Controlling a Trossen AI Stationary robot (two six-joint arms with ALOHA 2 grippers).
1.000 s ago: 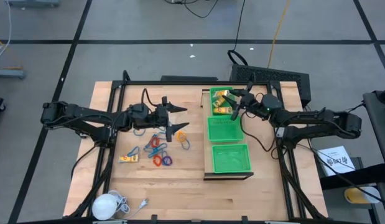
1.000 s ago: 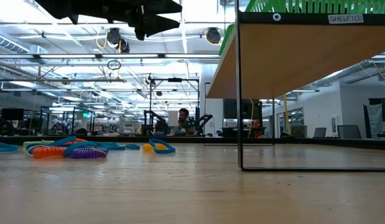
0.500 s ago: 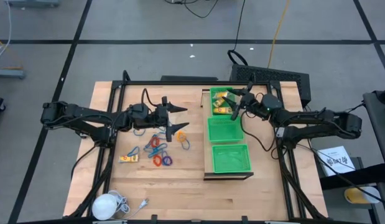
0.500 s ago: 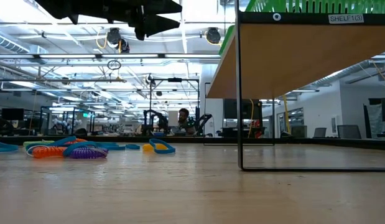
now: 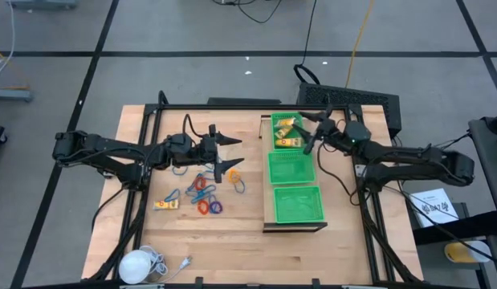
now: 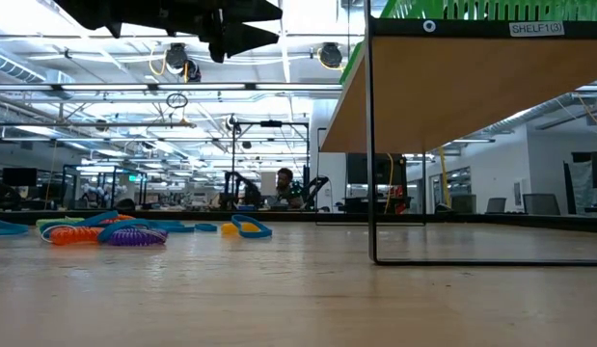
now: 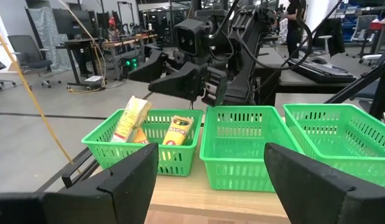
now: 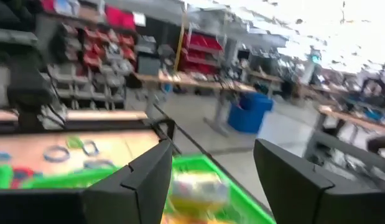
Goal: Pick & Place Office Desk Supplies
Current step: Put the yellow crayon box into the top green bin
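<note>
Since a second ago the right gripper (image 5: 315,133) has shifted slightly to the right, still over the far green basket (image 5: 274,132), and its fingers, narrow before, now stand spread with nothing between them; everything else lies as it did. Largest in view is the wooden table (image 5: 232,257), with a raised shelf on its right half carrying three green mesh baskets in a row from far to near. That far basket holds yellow rectangular packets (image 5: 287,127), two of which stand on end against its wall in the left wrist view (image 7: 133,118); the middle basket (image 5: 290,167) and the near basket (image 5: 297,203) show only green mesh. Both dark arms reach in from the table's sides. The left gripper (image 5: 225,155) hangs above the table's middle, left of the shelf, fingers wide apart and empty. Below and just near it lie the loose supplies: blue clip-like pieces (image 5: 193,191), thin red and orange rings (image 5: 203,206), a purple ring (image 5: 216,207), a blue ring (image 5: 238,186), and one more yellow packet (image 5: 165,204) at the left edge of the cluster. In the low view the same pile (image 6: 105,231) lies flat on the wood, well left of the shelf's leg. A white round object with a cord (image 5: 138,264) lies at the near left corner.
</note>
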